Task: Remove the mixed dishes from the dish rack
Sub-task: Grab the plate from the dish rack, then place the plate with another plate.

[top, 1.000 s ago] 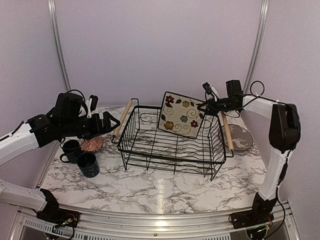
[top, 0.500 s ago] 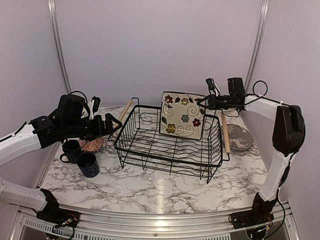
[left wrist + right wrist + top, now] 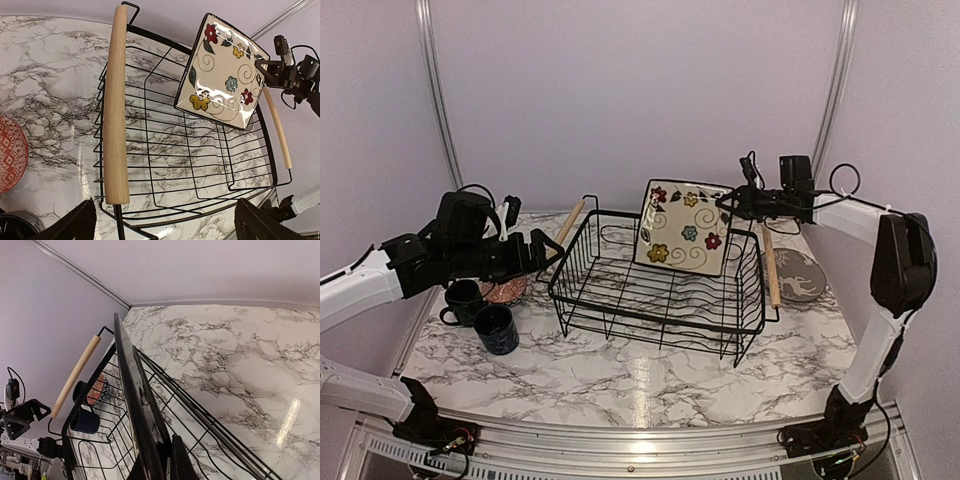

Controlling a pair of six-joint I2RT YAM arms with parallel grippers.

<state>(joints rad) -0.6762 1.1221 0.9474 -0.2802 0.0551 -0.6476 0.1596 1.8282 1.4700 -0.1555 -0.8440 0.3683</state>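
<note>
The square cream floral plate point(image 3: 684, 228) hangs tilted over the back right of the black wire dish rack point(image 3: 660, 300). My right gripper point(image 3: 727, 204) is shut on the plate's upper right edge. The right wrist view shows the plate edge-on point(image 3: 136, 400), pinched between my fingers point(image 3: 181, 460). My left gripper point(image 3: 544, 250) is open and empty, just left of the rack's left wooden handle point(image 3: 115, 105). Two dark blue mugs point(image 3: 463, 300) point(image 3: 497, 328) and the small bowl point(image 3: 506, 290) stand on the table at left. The grey plate point(image 3: 800, 275) lies to the right of the rack.
The rack's right wooden handle point(image 3: 772, 265) lies between the rack and the grey plate. The marble table point(image 3: 640, 380) ends at a metal rail in front. Purple walls close in the back and sides.
My right gripper has raised the floral plate. The rack has shifted slightly left and settled. My left gripper has stayed still.
</note>
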